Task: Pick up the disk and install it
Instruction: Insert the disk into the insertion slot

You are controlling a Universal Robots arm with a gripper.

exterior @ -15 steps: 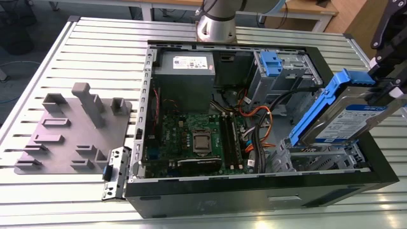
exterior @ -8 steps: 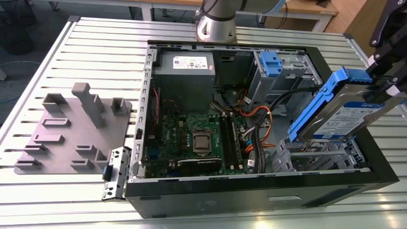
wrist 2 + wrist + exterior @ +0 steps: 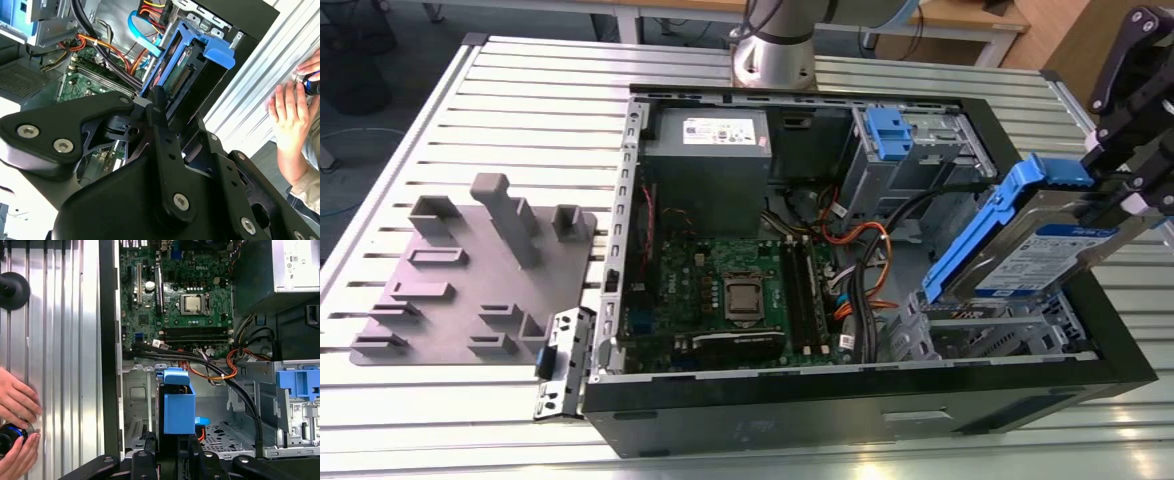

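disk (image 3: 1041,255) held tilted above the metal drive bay (image 3: 1001,325) at the exterior view's right end of the open computer case (image 3: 854,415), not yet seated. your gripper (image 3: 1117,195) is clamped on it, fingers (image 3: 160,120) pressed to the blue rail in the second wrist view. 2 of a person's hands (image 3: 287,117) hold a dark round object on the slatted table (image 3: 454,400) just beside the case.

My pincer (image 3: 1127,185): matte black. Disk (image 3: 1047,255): silver body, blue-and-white label, bright blue rails. Spare bracket (image 3: 887,130): same blue. Motherboard (image 3: 720,275): dark green. Cables (image 3: 867,245): orange, red, black. Case (image 3: 854,420): black. Power supply (image 3: 707,165): grey, white sticker. Fixture plate (image 3: 467,270): flat grey. Table (image 3: 454,420): silver, ribbed in parallel stripes.
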